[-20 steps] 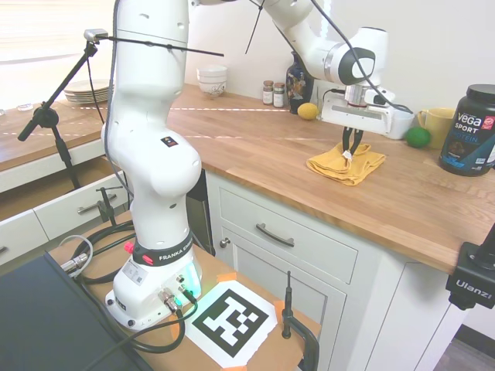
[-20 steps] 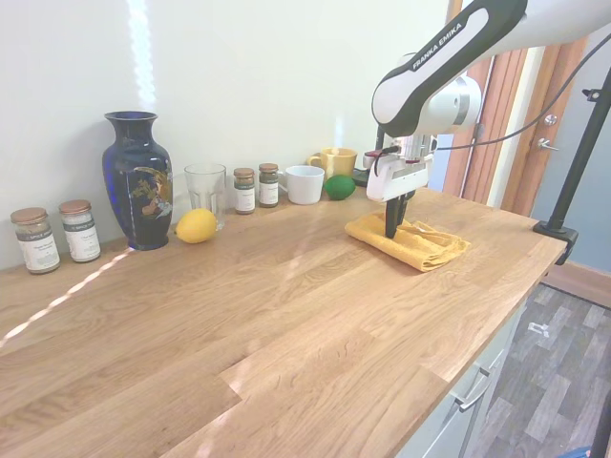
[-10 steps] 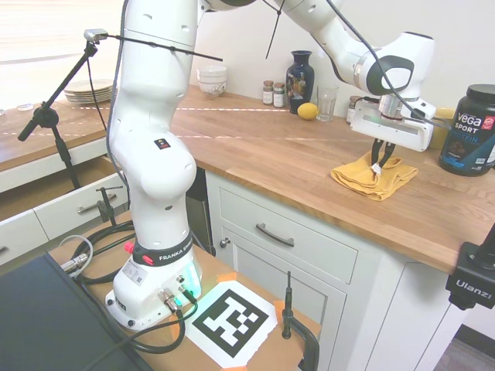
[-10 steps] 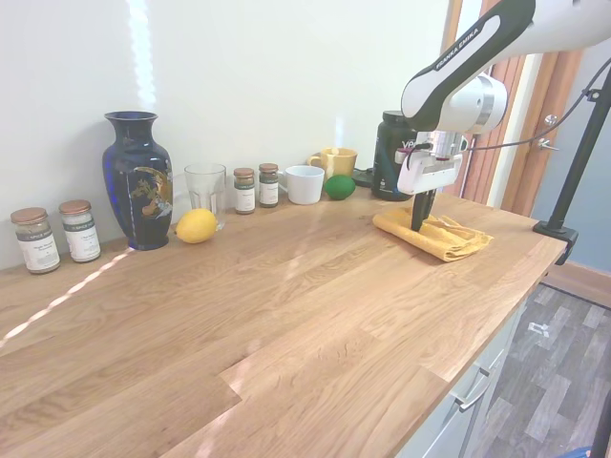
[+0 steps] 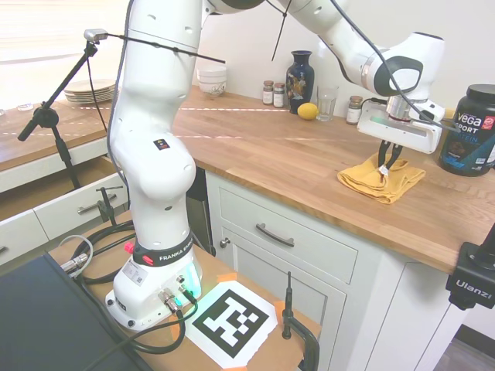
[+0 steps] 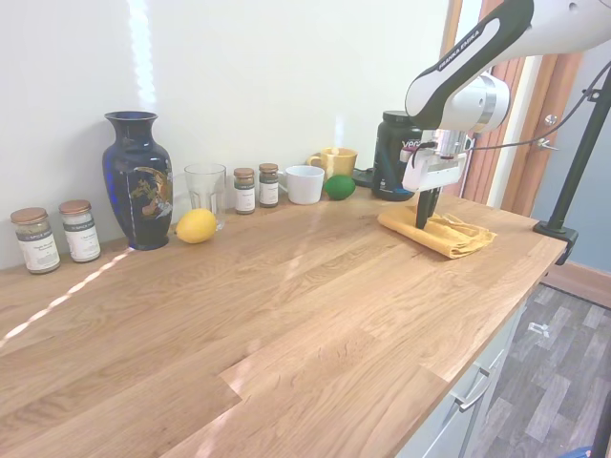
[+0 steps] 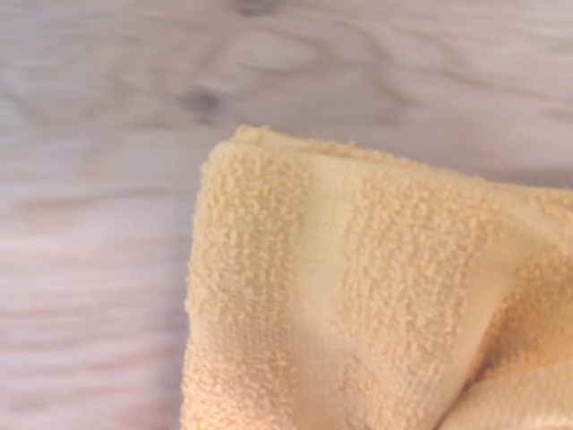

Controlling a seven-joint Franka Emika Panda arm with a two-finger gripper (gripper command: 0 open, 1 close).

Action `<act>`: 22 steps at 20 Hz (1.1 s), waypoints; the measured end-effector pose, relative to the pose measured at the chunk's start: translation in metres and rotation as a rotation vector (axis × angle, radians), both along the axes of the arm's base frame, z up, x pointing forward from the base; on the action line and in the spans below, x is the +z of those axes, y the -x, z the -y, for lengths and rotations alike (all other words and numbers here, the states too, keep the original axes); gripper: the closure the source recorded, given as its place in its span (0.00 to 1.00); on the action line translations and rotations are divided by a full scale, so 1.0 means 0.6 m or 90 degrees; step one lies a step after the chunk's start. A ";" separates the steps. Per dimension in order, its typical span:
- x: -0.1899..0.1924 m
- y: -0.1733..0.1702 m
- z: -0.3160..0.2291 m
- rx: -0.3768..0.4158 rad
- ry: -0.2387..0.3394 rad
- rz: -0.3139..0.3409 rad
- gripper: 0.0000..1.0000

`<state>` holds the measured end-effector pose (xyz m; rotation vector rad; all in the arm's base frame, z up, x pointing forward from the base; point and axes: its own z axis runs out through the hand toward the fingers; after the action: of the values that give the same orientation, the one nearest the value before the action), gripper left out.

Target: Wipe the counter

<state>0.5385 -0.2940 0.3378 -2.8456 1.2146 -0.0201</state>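
The gripper [image 5: 384,167] is pinching the yellow cloth [image 5: 380,178] and pressing it onto the counter [image 5: 271,154], so dragging can wipe the wood. It is working just beside the black tub [image 5: 472,130].

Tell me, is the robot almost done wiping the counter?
It is mid-wipe. The gripper is shut on the yellow cloth, pressing it flat on the counter near the black tub. In the last second the cloth has slid along the wood toward that end. Nothing shows which parts are clean, so how much is left cannot be told; the long stretch by the vase may still need wiping.
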 end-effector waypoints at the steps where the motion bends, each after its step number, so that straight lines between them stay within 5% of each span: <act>1: 0.001 -0.008 -0.016 0.006 0.002 -0.001 1.00; 22: -0.003 -0.062 -0.513 0.066 0.068 -0.008 1.00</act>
<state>0.5754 0.0139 0.3362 -3.0014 1.0979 -0.0662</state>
